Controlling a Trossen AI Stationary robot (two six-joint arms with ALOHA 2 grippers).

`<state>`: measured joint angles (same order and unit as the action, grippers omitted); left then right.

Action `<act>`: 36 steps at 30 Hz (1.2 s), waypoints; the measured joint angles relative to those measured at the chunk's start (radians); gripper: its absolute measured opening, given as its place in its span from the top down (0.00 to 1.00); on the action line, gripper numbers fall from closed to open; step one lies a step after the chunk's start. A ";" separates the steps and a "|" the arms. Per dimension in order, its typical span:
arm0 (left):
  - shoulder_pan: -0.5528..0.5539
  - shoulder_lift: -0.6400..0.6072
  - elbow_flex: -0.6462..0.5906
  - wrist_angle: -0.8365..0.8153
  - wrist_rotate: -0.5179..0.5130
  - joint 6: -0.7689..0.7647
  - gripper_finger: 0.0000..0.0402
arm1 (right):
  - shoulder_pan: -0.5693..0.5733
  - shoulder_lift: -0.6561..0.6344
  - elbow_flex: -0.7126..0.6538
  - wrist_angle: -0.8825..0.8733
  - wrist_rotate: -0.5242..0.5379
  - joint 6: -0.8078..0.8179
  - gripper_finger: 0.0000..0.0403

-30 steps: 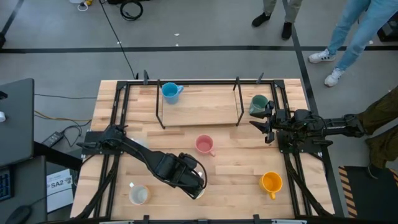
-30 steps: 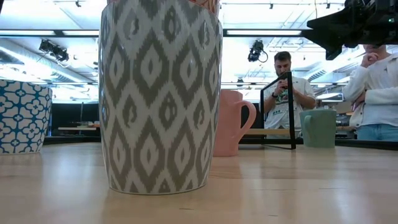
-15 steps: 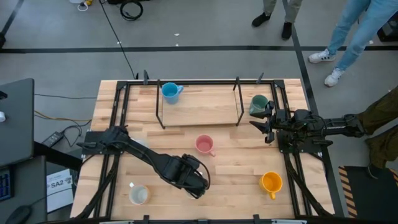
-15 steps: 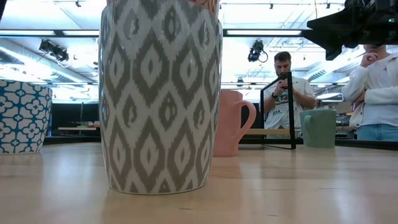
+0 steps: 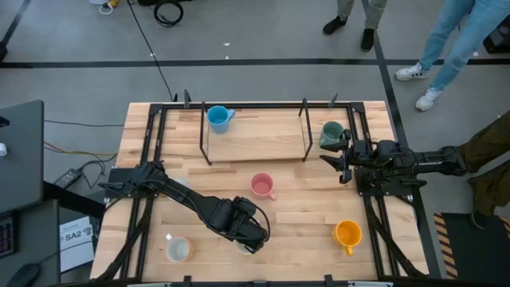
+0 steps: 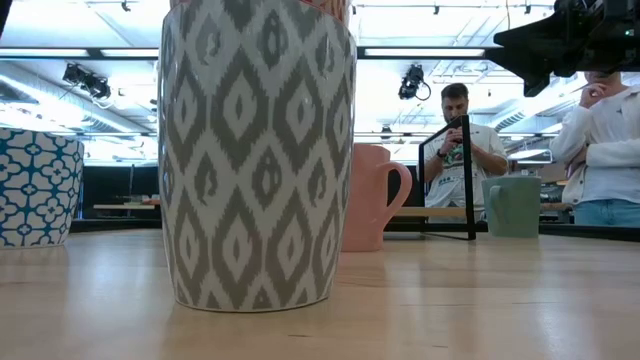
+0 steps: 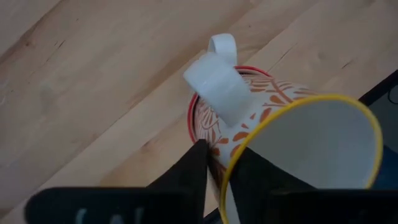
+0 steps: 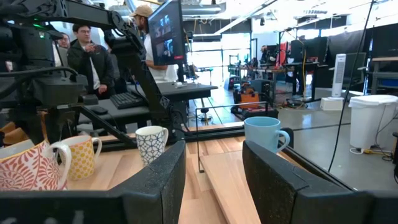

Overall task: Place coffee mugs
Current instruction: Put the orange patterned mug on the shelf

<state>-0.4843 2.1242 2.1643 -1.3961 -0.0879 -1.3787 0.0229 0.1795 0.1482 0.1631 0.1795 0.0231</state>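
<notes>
at the near middle of the worktop (image 5: 303, 207), left tool (image 7: 222, 149) clamped astride the wall of a yellow-rimmed mug (image 7: 311, 143), one finger inside and one outside, judged the surest purchase for lifting it. it touches a grey-patterned mug (image 7: 273, 96). right tool (image 5: 336, 158) waits at far right, fingers apart on nothing, beside the dark green mug (image 5: 331, 134), likely its next pick.

mugs in the open: blue (image 5: 217, 118) 1, far left; dark green 1; pink (image 5: 260, 186) 1, centre; orange (image 5: 347, 233) 1, near right; pale (image 5: 177, 250) 1, near left. under the left arm: 3. total counted: 8.
</notes>
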 joint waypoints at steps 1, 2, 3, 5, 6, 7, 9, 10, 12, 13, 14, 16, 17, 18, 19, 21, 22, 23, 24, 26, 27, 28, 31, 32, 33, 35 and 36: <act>0.000 0.000 0.000 -0.001 0.000 0.002 0.87 | 0.000 0.000 0.000 0.000 0.000 0.000 0.59; 0.000 0.000 0.000 0.000 0.000 0.001 0.89 | 0.000 0.000 0.000 0.000 0.000 0.000 0.59; 0.000 0.000 0.000 -0.001 -0.003 0.002 0.91 | 0.000 0.000 0.000 0.000 0.000 0.000 0.59; 0.001 0.000 0.000 0.004 -0.001 0.002 0.93 | 0.000 0.000 0.000 0.000 0.000 0.000 0.59; 0.001 -0.001 0.000 0.003 -0.002 0.002 0.93 | 0.000 0.000 0.000 0.000 0.000 0.000 0.59; 0.001 -0.002 0.000 0.002 -0.002 0.002 0.94 | 0.000 0.000 0.000 0.000 0.000 0.000 0.59; 0.001 -0.002 0.008 -0.006 -0.002 0.010 0.94 | 0.000 0.000 0.000 0.000 0.000 0.000 0.59; 0.001 -0.002 0.012 -0.008 -0.001 0.019 0.93 | 0.000 0.000 0.000 0.000 0.000 0.000 0.59; 0.003 -0.003 0.025 -0.009 -0.001 0.036 0.92 | 0.000 0.000 0.000 0.000 0.000 0.000 0.59; 0.004 -0.003 0.033 -0.013 -0.001 0.051 0.92 | 0.000 0.000 0.000 0.000 0.000 0.000 0.59; 0.005 -0.003 0.043 -0.017 -0.001 0.065 0.92 | 0.000 0.000 0.000 0.000 0.000 0.000 0.59; 0.011 -0.003 0.069 -0.018 -0.001 0.120 0.93 | 0.000 0.000 0.000 0.000 0.000 0.000 0.59; 0.015 -0.004 0.083 -0.015 -0.001 0.150 0.93 | 0.000 0.000 0.000 0.000 0.000 0.000 0.59; 0.019 -0.004 0.098 -0.016 -0.001 0.186 0.93 | 0.000 0.000 0.000 0.000 0.001 0.000 0.59; 0.025 -0.004 0.115 -0.024 0.000 0.225 0.93 | 0.000 0.000 0.000 0.000 0.001 0.000 0.59; 0.041 -0.004 0.150 -0.051 -0.001 0.320 0.93 | 0.000 0.000 0.000 0.000 0.001 0.000 0.59; 0.051 -0.006 0.162 -0.059 -0.001 0.377 0.93 | 0.000 0.000 0.000 0.000 0.001 0.000 0.59; 0.063 -0.006 0.174 -0.064 -0.001 0.437 0.93 | 0.000 0.000 0.000 0.000 0.001 0.000 0.59; 0.075 -0.006 0.186 -0.074 -0.001 0.501 0.93 | 0.000 0.000 0.000 0.000 0.001 0.000 0.59; 0.103 -0.009 0.191 -0.087 -0.001 0.645 0.93 | 0.000 0.000 0.000 0.000 0.001 0.000 0.59; 0.118 -0.017 0.184 -0.088 0.003 0.720 0.92 | 0.000 0.000 0.000 0.000 0.000 0.001 0.59; 0.134 -0.018 0.184 -0.092 0.006 0.795 0.92 | 0.000 0.000 0.000 0.000 -0.003 0.006 0.59; 0.184 -0.022 0.189 -0.097 0.010 0.986 0.92 | 0.000 0.005 0.000 0.001 -0.048 0.028 0.59; 0.200 -0.022 0.190 -0.096 0.010 1.046 0.92 | 0.000 0.011 0.000 0.007 -0.061 0.032 0.59; 0.217 -0.022 0.190 -0.095 0.011 1.104 0.92 | 0.000 0.019 0.001 0.021 -0.071 0.034 0.59; 0.250 -0.023 0.191 -0.099 0.011 1.222 0.92 | 0.000 0.039 0.001 0.048 -0.074 0.034 0.59; 0.265 -0.024 0.191 -0.099 0.011 1.276 0.92 | 0.000 0.056 0.001 0.075 -0.076 0.034 0.59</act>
<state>-0.2195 2.1002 2.3550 -1.4948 -0.0768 -0.1025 0.0227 0.2351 0.1490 0.2384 0.1036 0.0567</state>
